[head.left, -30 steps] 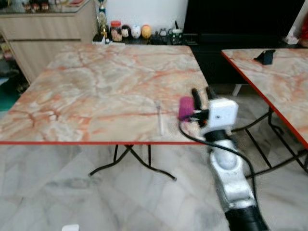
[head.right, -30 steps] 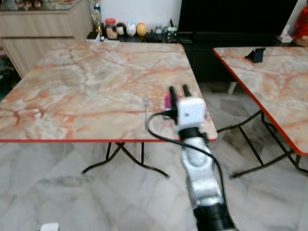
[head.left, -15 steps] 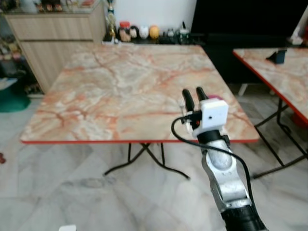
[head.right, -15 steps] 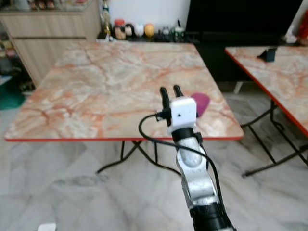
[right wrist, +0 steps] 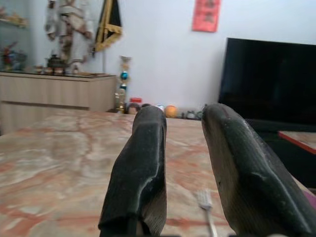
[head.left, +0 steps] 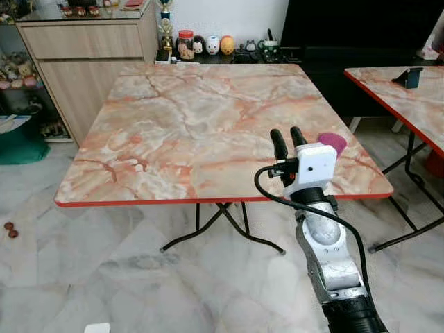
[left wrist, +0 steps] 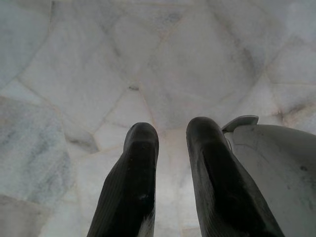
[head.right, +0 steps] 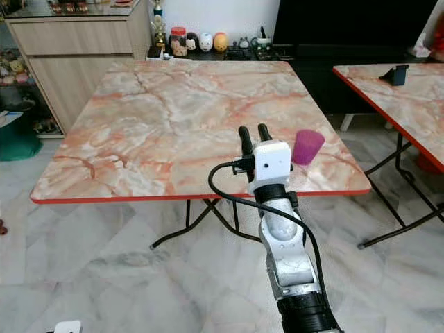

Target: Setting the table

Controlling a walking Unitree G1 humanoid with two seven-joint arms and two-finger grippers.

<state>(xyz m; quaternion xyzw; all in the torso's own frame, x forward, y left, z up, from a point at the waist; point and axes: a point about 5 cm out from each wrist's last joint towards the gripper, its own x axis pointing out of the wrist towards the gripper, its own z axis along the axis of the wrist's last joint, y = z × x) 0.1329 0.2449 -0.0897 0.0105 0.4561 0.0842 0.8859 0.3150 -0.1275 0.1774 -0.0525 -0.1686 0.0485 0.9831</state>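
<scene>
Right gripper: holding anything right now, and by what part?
Nothing is held. The right gripper is raised at the near edge of the marble table, jaws apart and empty. The purple cup and the fork sit on the table untouched.

We are seeing the worktop [head.right: 173, 118] lying bare across the middle and left of the frame. A purple cup [head.right: 306, 146] is standing near its lower-right corner, just right of our right gripper [head.right: 254, 131], beside a fork [right wrist: 207, 207].

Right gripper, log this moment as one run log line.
right gripper: raised at table near edge, jaws open, empty | purple cup: upright on table | fork: on table | left gripper: idle above floor
</scene>
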